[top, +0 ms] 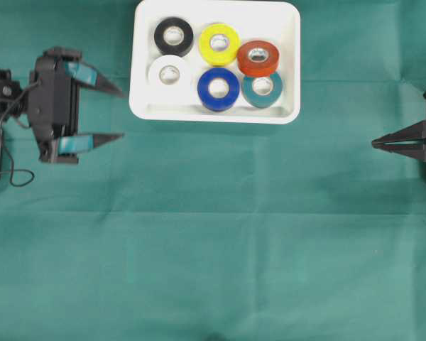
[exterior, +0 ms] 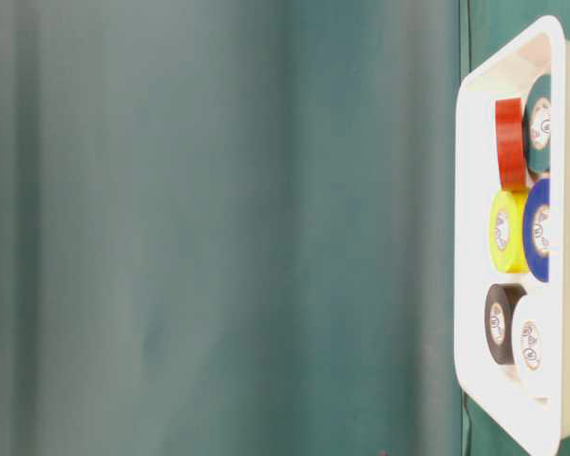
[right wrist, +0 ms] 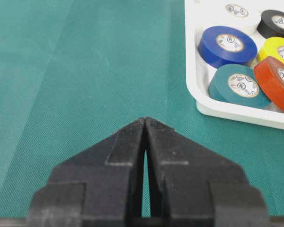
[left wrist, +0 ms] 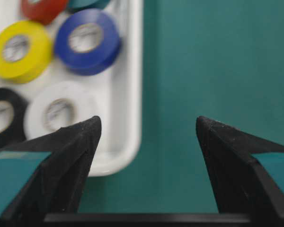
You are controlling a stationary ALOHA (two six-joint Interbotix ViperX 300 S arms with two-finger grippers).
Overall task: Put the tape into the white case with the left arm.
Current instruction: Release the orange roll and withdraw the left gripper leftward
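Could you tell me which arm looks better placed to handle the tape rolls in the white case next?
Left. The left gripper sits open just beside the white case, nearest the white roll. The right gripper is shut and parked far off at the opposite table edge.

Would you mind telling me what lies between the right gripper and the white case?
Nothing but bare green cloth. The overhead view shows the stretch from the right gripper to the white case holding no objects; all six tape rolls sit inside the case.
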